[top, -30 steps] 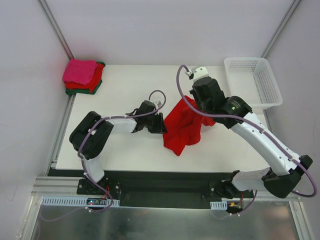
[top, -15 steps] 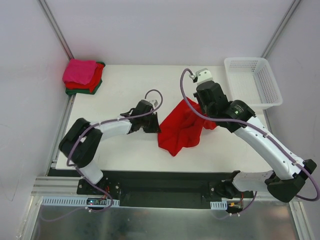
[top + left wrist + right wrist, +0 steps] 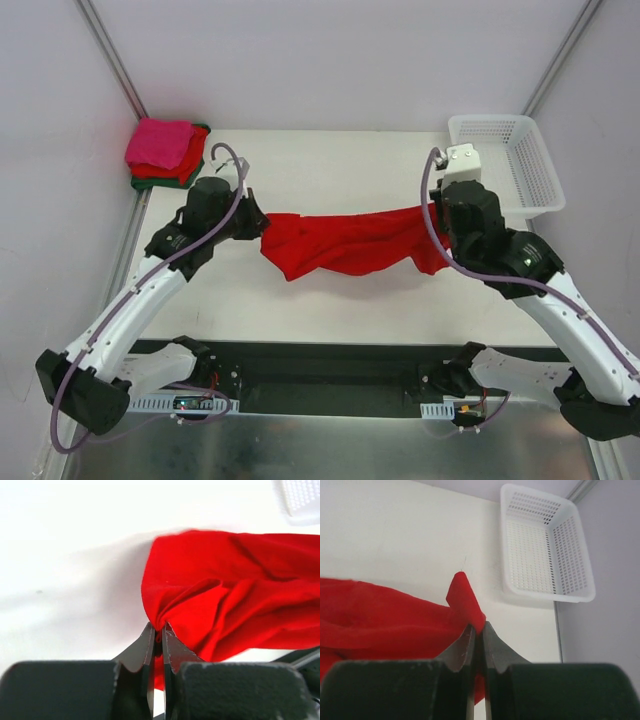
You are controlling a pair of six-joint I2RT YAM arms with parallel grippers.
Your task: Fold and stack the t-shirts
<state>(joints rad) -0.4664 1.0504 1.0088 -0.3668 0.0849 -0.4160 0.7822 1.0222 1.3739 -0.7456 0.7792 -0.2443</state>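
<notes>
A bright red t-shirt (image 3: 345, 243) hangs stretched between both arms above the middle of the white table (image 3: 330, 160). My left gripper (image 3: 258, 225) is shut on its left end; in the left wrist view the cloth (image 3: 235, 590) bunches into the closed tips (image 3: 159, 629). My right gripper (image 3: 440, 222) is shut on the shirt's right end, where a corner of the shirt (image 3: 462, 597) sticks up from the tips (image 3: 479, 628). At the far left corner lies a stack of folded t-shirts (image 3: 166, 152): hot pink on top, red under it, dark green at the bottom.
A white plastic lattice basket (image 3: 505, 170) stands at the far right corner of the table, also visible in the right wrist view as a white basket (image 3: 545, 545). Grey walls enclose the table on three sides.
Both arms have swung apart, left arm leftward and right arm rightward. The red t-shirt went from a crumpled heap in the middle to a band stretched between the two shut grippers.
</notes>
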